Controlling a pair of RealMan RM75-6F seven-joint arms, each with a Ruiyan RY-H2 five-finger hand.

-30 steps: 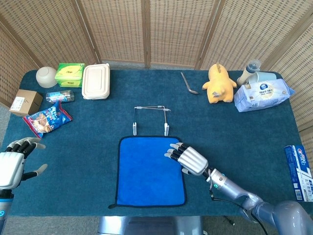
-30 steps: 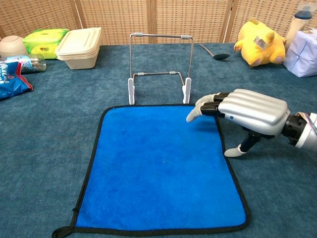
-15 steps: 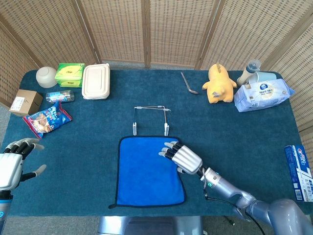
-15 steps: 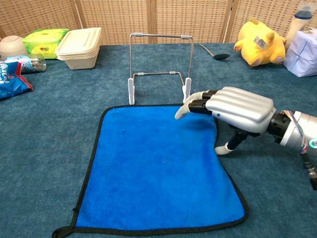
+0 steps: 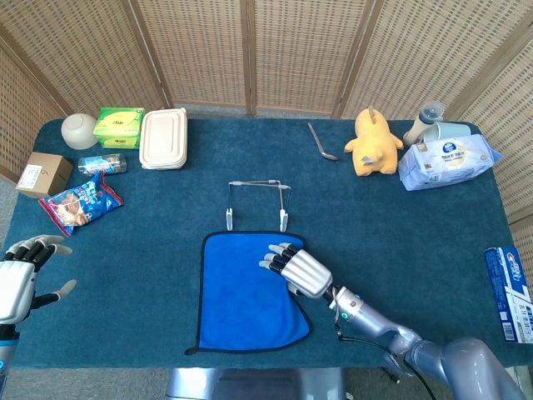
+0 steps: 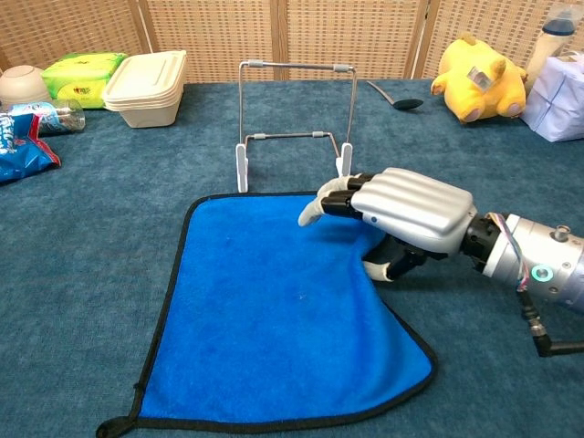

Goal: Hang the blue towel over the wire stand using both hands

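Note:
The blue towel lies flat on the table just in front of the wire stand, which stands upright and bare. My right hand lies over the towel's far right part, fingers stretched out across the cloth and thumb down at its right edge. That edge is drawn inward in a curve under the hand, and the far right corner is hidden. My left hand hovers open at the table's left edge, far from the towel, with nothing in it.
At the back left are a white lidded container, a green pack, a bowl, a snack bag and a cardboard box. A spoon, a yellow plush and a wipes pack sit back right.
My right hand has slid left from the towel's right edge onto the cloth, dragging that edge inward so it now curves. The left hand has barely moved.

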